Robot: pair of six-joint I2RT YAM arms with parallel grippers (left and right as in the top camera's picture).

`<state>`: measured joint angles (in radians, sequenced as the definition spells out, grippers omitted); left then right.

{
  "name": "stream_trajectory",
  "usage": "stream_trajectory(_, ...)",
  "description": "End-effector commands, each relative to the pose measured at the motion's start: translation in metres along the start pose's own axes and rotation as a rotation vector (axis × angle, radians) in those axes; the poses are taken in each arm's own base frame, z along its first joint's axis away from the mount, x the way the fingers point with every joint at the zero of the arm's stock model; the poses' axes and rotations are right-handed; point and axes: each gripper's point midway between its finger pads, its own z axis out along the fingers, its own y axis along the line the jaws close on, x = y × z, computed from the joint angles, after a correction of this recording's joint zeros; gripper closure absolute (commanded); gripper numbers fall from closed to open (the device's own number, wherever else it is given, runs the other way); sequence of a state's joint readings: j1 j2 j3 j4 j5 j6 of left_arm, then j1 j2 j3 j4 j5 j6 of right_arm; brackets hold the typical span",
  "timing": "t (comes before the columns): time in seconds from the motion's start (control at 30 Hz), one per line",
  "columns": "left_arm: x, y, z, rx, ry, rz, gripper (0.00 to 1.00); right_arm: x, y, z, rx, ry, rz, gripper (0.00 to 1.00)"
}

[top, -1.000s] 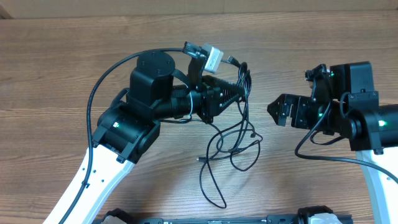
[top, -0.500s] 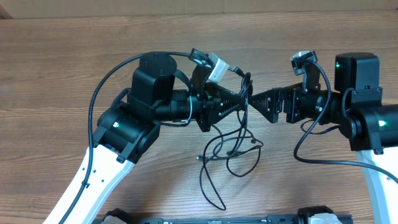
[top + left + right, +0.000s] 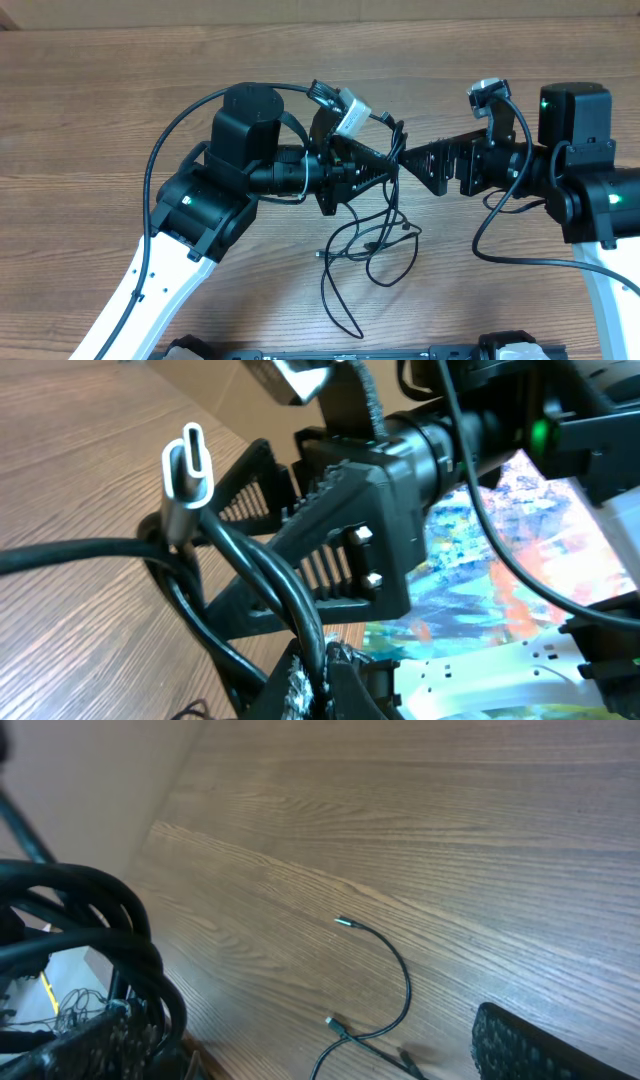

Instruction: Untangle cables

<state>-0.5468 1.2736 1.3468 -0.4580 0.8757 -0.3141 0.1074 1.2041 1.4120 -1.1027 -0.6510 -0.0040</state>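
Closing the right fingers (image 3: 430, 166) from where they stand, spread wide and almost tip to tip with the left fingers (image 3: 368, 166), could catch several strands instead of one. A pull away would then likely tighten the knot rather than loosen it. A hard tug might also drag the whole bunch out of the left fingers, which are clamped shut on the cables (image 3: 388, 225) and hold them above the bench (image 3: 100, 100). Whether the right fingers touch any strand cannot be told. In the left wrist view a silver plug (image 3: 188, 465) stands up right beside the ribbed face of a right finger, and I judge it could snag in those ribs as the arms part. The cables themselves are thin, black and limp. They are gathered at the left fingertips and hang down between the two arms in several crossing loops that rest on the wood, with one long loop (image 3: 340, 300) trailing toward the near edge. The right wrist view shows a loose strand (image 3: 403, 982) lying in a gentle curve on the bench, ending in a small metal-tipped plug.
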Motion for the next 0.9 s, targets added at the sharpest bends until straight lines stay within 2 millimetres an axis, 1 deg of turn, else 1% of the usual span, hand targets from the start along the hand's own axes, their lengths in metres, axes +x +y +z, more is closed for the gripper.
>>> stream_trajectory(0.0,-0.007,-0.027,-0.007,0.103,-0.011,0.068,0.96,-0.006,-0.006,-0.003,0.055,-0.021,-0.018,0.00)
stream_trajectory(0.07,-0.011,-0.029,-0.008,0.110,-0.026,0.069,0.96,-0.006,-0.009,0.002,0.051,-0.008,-0.008,0.00)
stream_trajectory(0.37,-0.015,-0.046,-0.002,0.159,-0.040,0.121,0.96,-0.001,-0.022,0.018,0.056,0.049,0.038,0.00)
stream_trajectory(0.53,-0.018,-0.050,-0.001,0.170,-0.052,0.128,0.96,0.001,-0.029,0.021,0.082,0.064,0.066,0.00)
stream_trajectory(0.67,-0.018,-0.051,-0.002,0.177,-0.049,0.127,0.96,0.010,-0.057,0.017,0.249,0.084,0.170,0.00)
stream_trajectory(0.7,-0.018,-0.050,-0.002,0.178,-0.049,0.126,0.96,0.017,-0.072,0.012,0.342,0.097,0.227,0.00)
stream_trajectory(0.73,-0.018,-0.050,-0.002,0.176,-0.050,0.126,0.96,0.022,-0.080,0.008,0.398,0.107,0.259,0.00)
stream_trajectory(0.87,-0.020,-0.046,-0.005,0.165,-0.057,0.124,0.96,0.036,-0.094,-0.001,0.507,0.140,0.318,0.00)
